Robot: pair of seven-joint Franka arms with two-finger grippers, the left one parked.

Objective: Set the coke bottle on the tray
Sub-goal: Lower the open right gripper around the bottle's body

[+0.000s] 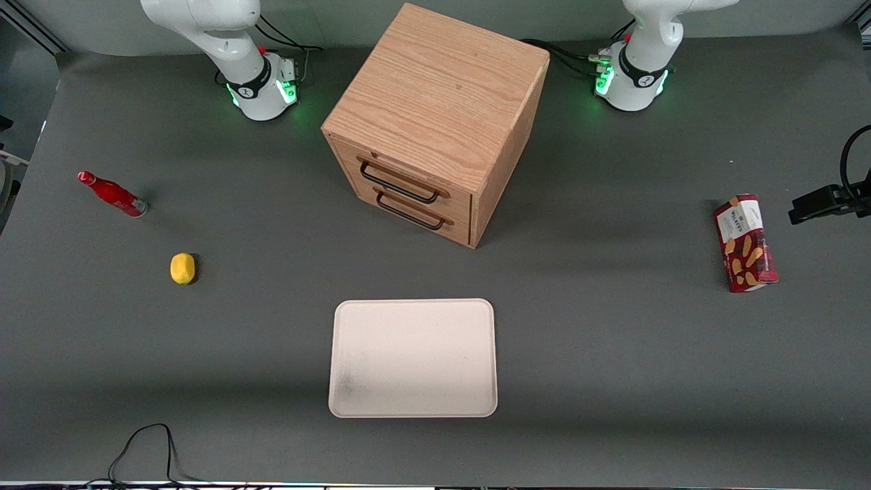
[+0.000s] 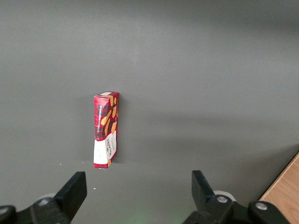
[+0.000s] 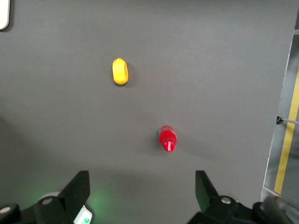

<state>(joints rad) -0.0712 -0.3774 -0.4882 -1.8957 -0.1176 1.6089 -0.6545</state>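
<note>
The coke bottle is small, slim and red with a red cap. It stands on the grey table toward the working arm's end. The right wrist view looks down on its cap. My right gripper hangs high above the table with its fingers wide open and empty, well apart from the bottle. The gripper is out of the front view. The cream-white tray lies flat and empty near the front camera, in front of the cabinet; one corner of it shows in the right wrist view.
A yellow lemon lies between the bottle and the tray. A wooden two-drawer cabinet stands mid-table. A red snack box lies toward the parked arm's end. A black cable loops at the front edge.
</note>
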